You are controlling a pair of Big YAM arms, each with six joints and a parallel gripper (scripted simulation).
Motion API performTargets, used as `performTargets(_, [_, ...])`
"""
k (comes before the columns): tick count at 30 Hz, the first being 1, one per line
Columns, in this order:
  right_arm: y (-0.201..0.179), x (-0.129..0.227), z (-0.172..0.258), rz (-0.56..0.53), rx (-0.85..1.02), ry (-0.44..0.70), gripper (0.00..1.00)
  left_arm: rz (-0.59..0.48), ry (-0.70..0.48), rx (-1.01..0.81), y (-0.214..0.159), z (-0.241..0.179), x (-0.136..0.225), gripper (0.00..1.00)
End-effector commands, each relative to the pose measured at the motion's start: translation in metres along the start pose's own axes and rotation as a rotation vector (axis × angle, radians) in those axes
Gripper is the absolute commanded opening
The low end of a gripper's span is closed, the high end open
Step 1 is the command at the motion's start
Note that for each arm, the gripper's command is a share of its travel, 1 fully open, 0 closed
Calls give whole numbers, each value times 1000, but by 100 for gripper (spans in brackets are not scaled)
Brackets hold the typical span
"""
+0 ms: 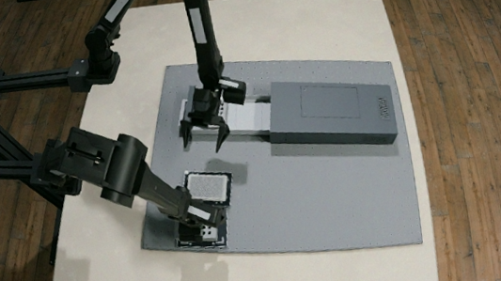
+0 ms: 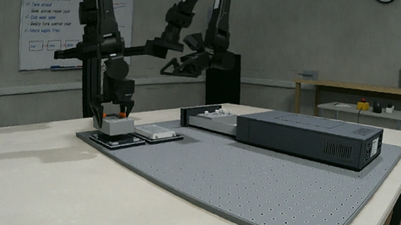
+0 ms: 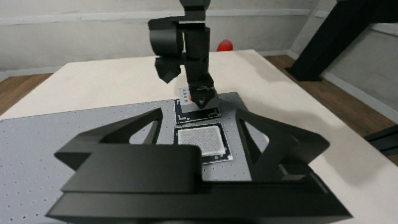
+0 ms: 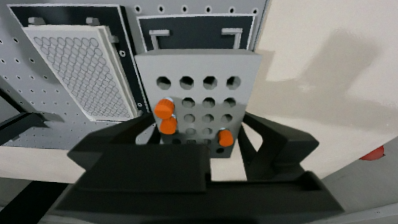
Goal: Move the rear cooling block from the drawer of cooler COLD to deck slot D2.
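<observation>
As the right tool (image 1: pixel 200 228) (image 2: pixel 113 118) (image 3: pixel 199 99) (image 4: pixel 199 111) grips the rear block (image 1: pixel 209 233) (image 2: pixel 117 126) (image 3: pixel 184 93) (image 4: pixel 175 65) above D2 (image 1: pixel 224 238) (image 2: pixel 132 144) (image 3: pixel 187 116) (image 4: pixel 200 40), near the surface's (image 1: pixel 323 198) (image 2: pixel 252 187) (image 3: pixel 30 150) (image 4: pixel 15 75) corner, your orange-capped tubes (image 2: pixel 122 115) (image 4: pixel 165 109) point upward, presumably to keep them in their bores. You have its long axis roughly along the surface's long edge; your left tool (image 1: pixel 202 148) (image 2: pixel 163 73) (image 3: pixel 199 111) waits open.
</observation>
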State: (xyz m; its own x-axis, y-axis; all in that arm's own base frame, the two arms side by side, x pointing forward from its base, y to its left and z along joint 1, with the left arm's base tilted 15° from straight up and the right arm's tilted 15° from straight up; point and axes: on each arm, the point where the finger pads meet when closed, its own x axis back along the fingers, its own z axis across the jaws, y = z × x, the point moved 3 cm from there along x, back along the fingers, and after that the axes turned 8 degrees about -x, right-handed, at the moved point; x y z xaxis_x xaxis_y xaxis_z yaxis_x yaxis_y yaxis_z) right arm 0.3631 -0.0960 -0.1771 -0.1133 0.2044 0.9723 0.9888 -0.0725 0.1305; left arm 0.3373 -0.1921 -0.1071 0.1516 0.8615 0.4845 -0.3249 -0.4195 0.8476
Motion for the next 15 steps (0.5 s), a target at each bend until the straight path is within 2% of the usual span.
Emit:
performTargets(1, [14, 8, 4, -39, -4, -1, 84, -4, 10, -7, -4, 8, -2, 100])
performTargets(11, [26, 20, 12, -49, 8, -3, 84, -4, 7, -2, -4, 7, -2, 100])
performTargets(15, [31, 7, 17, -69, 34, 6, 84, -4, 7, -2, -4, 7, -2, 100])
